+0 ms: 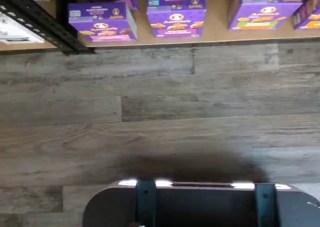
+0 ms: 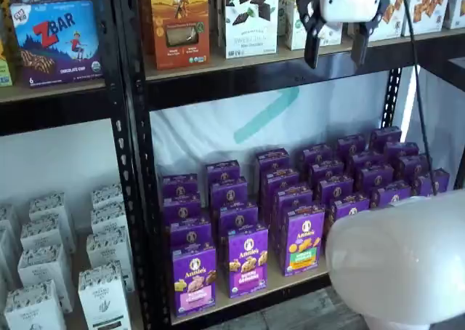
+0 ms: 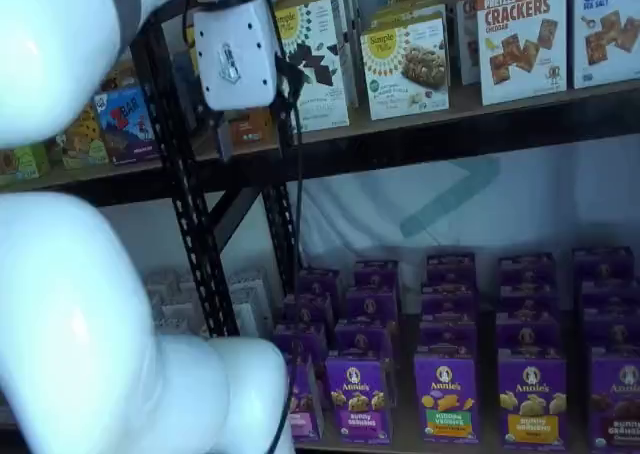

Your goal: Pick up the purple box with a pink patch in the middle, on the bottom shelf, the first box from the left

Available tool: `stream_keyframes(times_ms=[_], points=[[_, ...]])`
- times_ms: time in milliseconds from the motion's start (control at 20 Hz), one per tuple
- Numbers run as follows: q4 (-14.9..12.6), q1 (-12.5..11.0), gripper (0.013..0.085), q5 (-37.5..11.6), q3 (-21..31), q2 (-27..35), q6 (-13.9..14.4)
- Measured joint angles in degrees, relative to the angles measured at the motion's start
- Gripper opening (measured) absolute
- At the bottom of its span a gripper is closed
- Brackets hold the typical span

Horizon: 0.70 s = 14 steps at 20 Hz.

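- Gripper point(image 2: 338, 56): white body, two black fingers pointing down with a plain gap between them, nothing held. It hangs high, level with the upper shelf's dark front beam point(image 2: 290, 79); a black cable point(image 2: 418, 97) drops beside it.
- Arm point(image 2: 399, 261): large white blurred link, nearer the camera than the gripper and well below it.
- Bottom shelf point(image 2: 290, 285): light tan board in a black rack, far below the gripper.
- Purple box point(image 2: 194, 278): upright at the front edge of the bottom shelf, pink panel across its lower middle, well below the gripper and off to the side of it; untouched. In the wrist view point(image 1: 103, 22) it stands just beside a black upright point(image 1: 40, 19).
- Neighbour box point(image 2: 248, 261): purple panel, just beside the purple box.
- Green-panel box point(image 2: 303, 239): next along, below the gripper and forward of it.
- Rows of purple boxes point(image 2: 327, 174): behind these, running to the back.
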Motion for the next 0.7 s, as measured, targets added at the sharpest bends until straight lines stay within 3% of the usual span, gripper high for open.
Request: stream_keyframes(times_ms=[350, 700], points=[[1.56, 0.51, 0.0850, -5.49, 6.18, -0.18, 0.36], [-0.36, 4.48, 0.0850, -11.48, 12.07, 0.44, 3.64]])
